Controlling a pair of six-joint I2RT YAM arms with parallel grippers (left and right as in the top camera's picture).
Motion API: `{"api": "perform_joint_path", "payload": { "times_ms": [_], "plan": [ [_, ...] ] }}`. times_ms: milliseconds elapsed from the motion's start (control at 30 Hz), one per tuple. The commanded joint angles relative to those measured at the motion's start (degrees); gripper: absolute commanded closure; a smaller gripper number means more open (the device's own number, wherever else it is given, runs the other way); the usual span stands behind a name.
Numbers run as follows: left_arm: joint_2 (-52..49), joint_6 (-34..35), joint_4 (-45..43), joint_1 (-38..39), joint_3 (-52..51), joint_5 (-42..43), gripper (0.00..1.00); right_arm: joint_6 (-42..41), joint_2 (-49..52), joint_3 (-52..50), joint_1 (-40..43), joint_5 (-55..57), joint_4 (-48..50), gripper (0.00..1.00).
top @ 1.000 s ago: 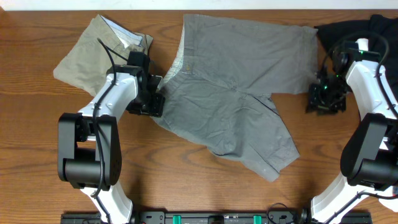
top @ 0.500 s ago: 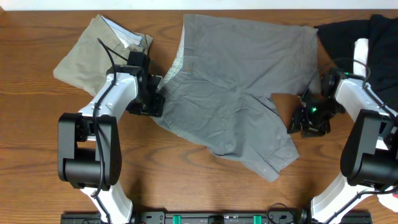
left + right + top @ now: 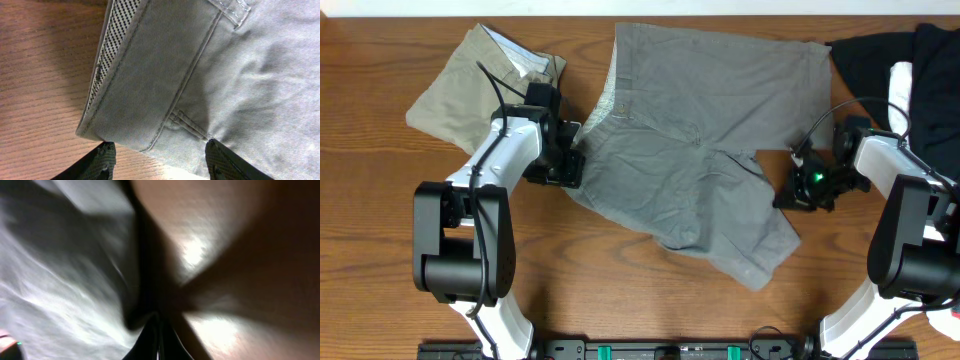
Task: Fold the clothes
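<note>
The grey shorts (image 3: 700,150) lie spread across the middle of the table, waistband to the left and one leg angled toward the front. My left gripper (image 3: 566,166) is open at the waistband's lower corner. In the left wrist view its fingertips (image 3: 103,159) straddle that corner of the shorts (image 3: 200,75), just short of the fabric. My right gripper (image 3: 783,199) is at the right edge of the front leg. Its fingers are pressed together (image 3: 159,340) right at the edge of the cloth (image 3: 60,280). Blur hides whether any fabric is pinched.
Khaki-green shorts (image 3: 470,90) lie folded at the back left, just behind my left arm. A black garment (image 3: 880,50) is heaped at the back right corner, behind my right arm. Bare wood (image 3: 620,290) shows in front of the grey shorts.
My right gripper has moved left and forward from beside the black garment to the edge of the grey shorts' leg, and it has shut. The left arm has not moved.
</note>
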State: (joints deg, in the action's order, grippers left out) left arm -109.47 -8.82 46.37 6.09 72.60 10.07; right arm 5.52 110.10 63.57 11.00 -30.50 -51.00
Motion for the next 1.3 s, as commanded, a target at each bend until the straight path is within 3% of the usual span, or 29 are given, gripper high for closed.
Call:
{"api": "perform_joint_path", "payload": {
  "times_ms": [0, 200, 433, 467, 533, 633, 700, 1033, 1267],
  "plan": [
    [-0.1, 0.5, 0.2, -0.3, -0.3, -0.7, 0.41, 0.8, -0.1, 0.3, 1.6, -10.1, 1.6, 0.99],
    [-0.1, 0.5, 0.2, -0.3, -0.3, -0.7, 0.4, 4.7, -0.1, 4.4, 5.1, -8.7, -0.8, 0.99],
    [-0.1, 0.5, 0.0, -0.3, -0.3, -0.7, 0.4, 1.7, -0.1, 16.7, 9.4, 10.4, -7.4, 0.99],
    [-0.1, 0.5, 0.0, -0.3, -0.3, -0.7, 0.4, 1.6, -0.1, 18.0, 9.7, 11.0, -7.8, 0.97],
    [-0.1, 0.5, 0.0, -0.3, -0.3, -0.7, 0.4, 1.6, -0.1, 19.6, 9.9, 11.0, -8.0, 0.79],
    [-0.1, 0.5, 0.0, -0.3, -0.3, -0.7, 0.4, 0.5, -0.1, 20.3, 9.9, 12.2, -8.7, 0.75],
    [-0.1, 0.5, 0.0, -0.3, -0.3, -0.7, 0.4, -0.9, -0.1, 20.3, 10.2, 13.5, -9.9, 0.66],
    [-0.1, 1.0, 0.0, -0.3, -0.3, -0.6, 0.4, -2.4, -0.1, 18.3, 10.4, 17.2, -22.8, 0.56],
    [0.0, 2.5, -0.3, -0.3, -0.2, -0.6, 0.4, -6.8, -0.1, 14.5, 11.7, 17.1, -22.9, 0.53]
  ]
}}
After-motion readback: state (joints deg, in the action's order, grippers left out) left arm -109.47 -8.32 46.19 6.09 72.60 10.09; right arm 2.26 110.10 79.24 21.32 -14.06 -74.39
